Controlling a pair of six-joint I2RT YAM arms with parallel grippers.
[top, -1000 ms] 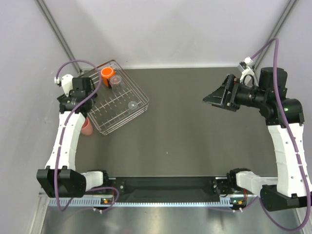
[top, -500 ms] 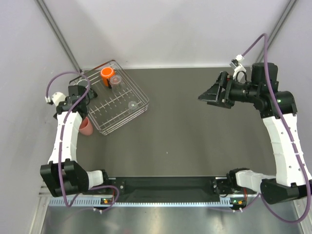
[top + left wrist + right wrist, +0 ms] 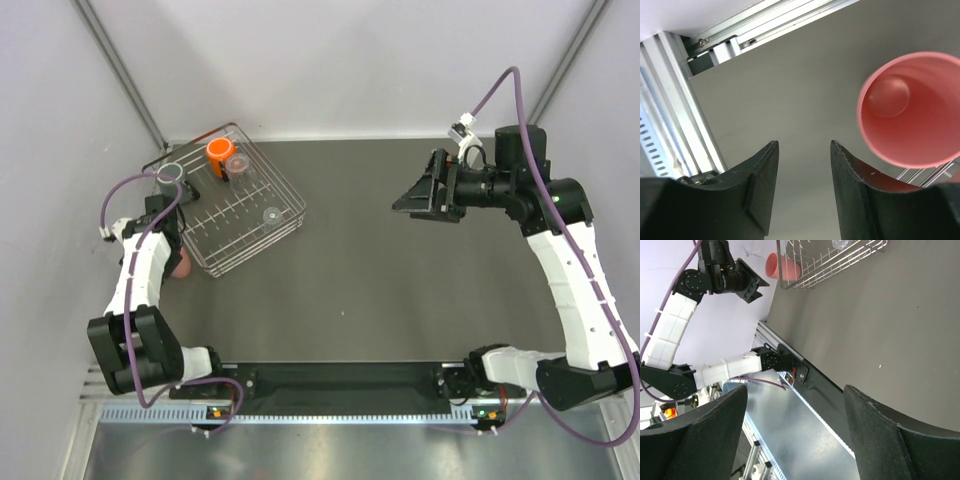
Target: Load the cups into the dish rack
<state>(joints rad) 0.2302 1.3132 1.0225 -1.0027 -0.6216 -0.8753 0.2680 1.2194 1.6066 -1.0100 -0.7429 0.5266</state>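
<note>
The wire dish rack sits at the far left of the table. In it stand an orange mug, a clear tumbler beside the mug, a second clear tumbler and a dark grey cup in the left corner. A pink cup stands upright on the table next to the rack's near-left edge, its mouth facing the left wrist camera. My left gripper is open and empty, just left of the pink cup. My right gripper is open and empty, high over the far right.
The left gripper points at bare table beside the left wall and the aluminium rail. The right wrist view shows my left arm, the rack's near corner and the table's front rail.
My left gripper has drawn back from the rack's left corner, where the dark grey cup now stands uncovered, and swung down beside the pink cup. My right arm has moved a little left.
</note>
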